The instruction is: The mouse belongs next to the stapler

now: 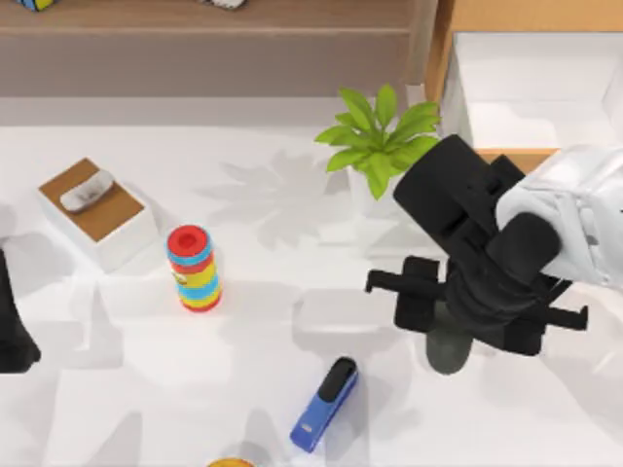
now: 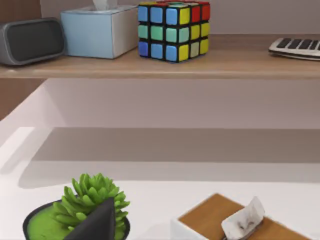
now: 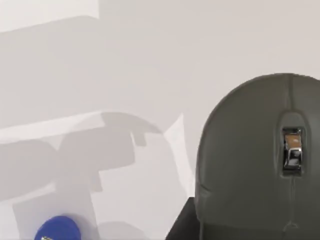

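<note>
The dark grey mouse [image 1: 448,352] peeks out from under my right gripper [image 1: 465,326] at the table's front right. In the right wrist view the mouse [image 3: 250,160] looms large, with a dark finger [image 3: 181,222] pressed against its side; the gripper looks shut on it. I cannot tell whether the mouse touches the table. The blue stapler [image 1: 326,404] with its black end lies slanted on the table to the left of the mouse, a gap between them; its blue tip [image 3: 57,229] shows in the right wrist view. My left arm [image 1: 12,326] is parked at the left edge, one finger [image 2: 95,222] showing.
A striped ring stack [image 1: 195,268] stands left of centre. A white box with a wooden top [image 1: 97,214] carries a pale silver lump [image 1: 86,191]. A potted plant [image 1: 378,146] stands behind the right arm. A shelf [image 1: 204,19] runs along the back, and a yellow object [image 1: 231,462] sits at the front edge.
</note>
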